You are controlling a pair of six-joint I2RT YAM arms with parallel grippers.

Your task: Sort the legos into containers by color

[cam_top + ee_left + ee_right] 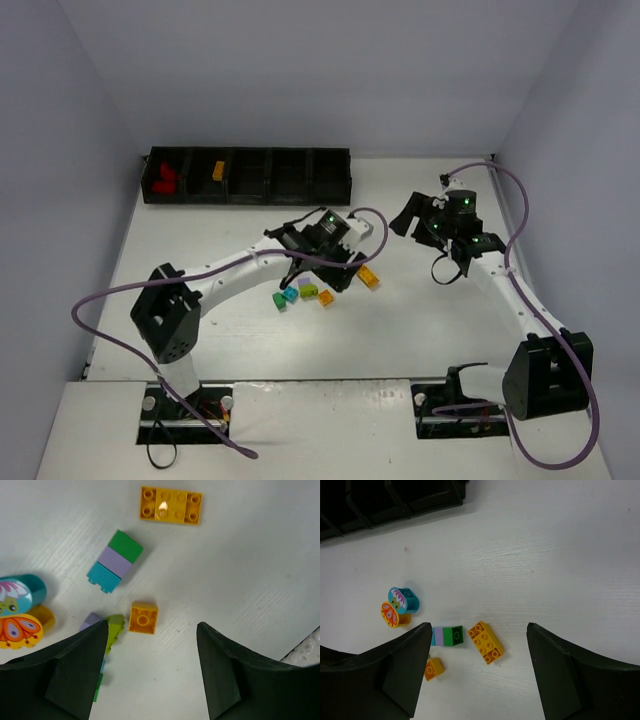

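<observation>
The black tray (248, 176) stands at the back left, with red bricks (165, 178) in its leftmost compartment and an orange brick (218, 170) in the second. Loose legos lie mid-table. In the left wrist view there are an orange 2x4 brick (171, 505), a green-lilac-cyan stack (115, 561), a small orange brick (143, 617), a cyan round brick (20, 592) and an orange butterfly brick (20, 630). My left gripper (151, 630) is open and empty, well above the small orange brick. My right gripper (478, 627) is open and empty, high above the table, to the right of the orange 2x4 brick (486, 642).
A lime piece (115, 627) and a lilac piece (91, 620) lie well below my left finger. Purple cables trail from both arms. Grey walls close the table at the back and sides. The tray's corner (395, 500) shows in the right wrist view.
</observation>
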